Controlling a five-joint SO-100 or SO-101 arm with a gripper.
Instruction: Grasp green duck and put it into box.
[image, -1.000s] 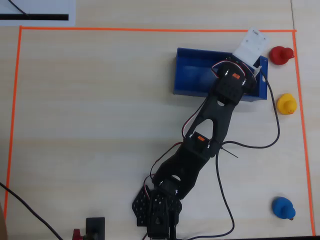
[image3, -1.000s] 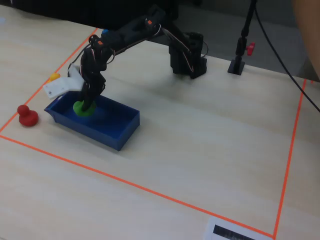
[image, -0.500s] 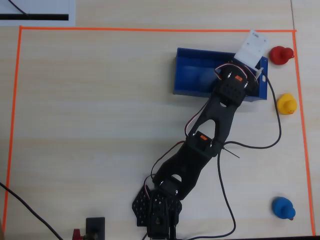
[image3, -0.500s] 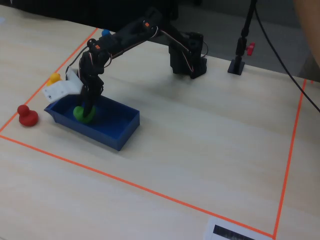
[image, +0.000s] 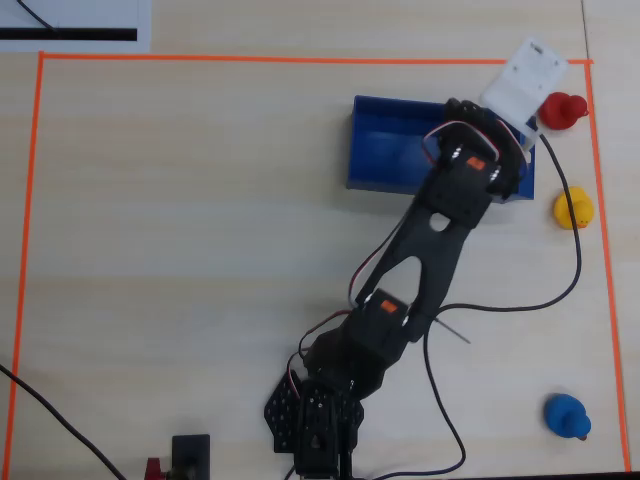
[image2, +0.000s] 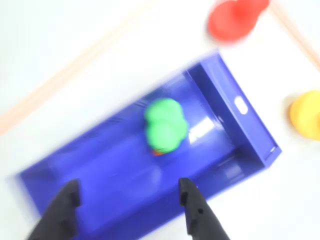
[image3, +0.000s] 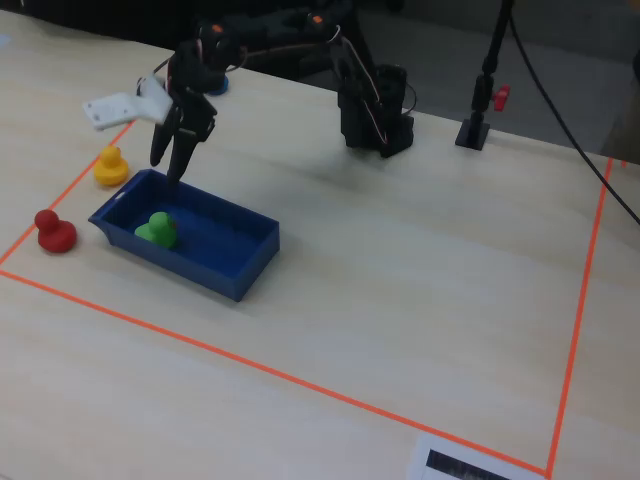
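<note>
We are hovering our gripper (image2: 131, 206) above the box (image2: 252, 131), and its two dark fingers (image2: 196, 211) are standing spread wide with nothing between them. The green duck (image2: 165, 125) is lying inside the box, on its floor toward the end nearest the red duck (image2: 231, 19) and the yellow duck (image2: 306, 115); in the fixed view the green duck (image3: 158, 229) is sitting in the left half of the box (image3: 240, 276), clear of the walls as far as we can tell. The wrist view is blurred, so we are not judging whether the duck is upright or tipped over.

By our reading the placing is done, and what is left is pulling the arm away cleanly. The risks are sitting close by. In the fixed view the gripper (image3: 171, 158) is hanging just over the box's far wall, so a low or sideways retreat could catch that rim and drag or tip the box, spilling the duck. The red duck (image3: 54, 232) and yellow duck (image3: 110, 165) are resting near that end, and a wide sweep could knock them. In the overhead view a black cable (image: 572, 230) is looping beside the yellow duck (image: 574, 210) and could snag it. The blue duck (image: 566, 416) is well apart, near the table's corner.
</note>
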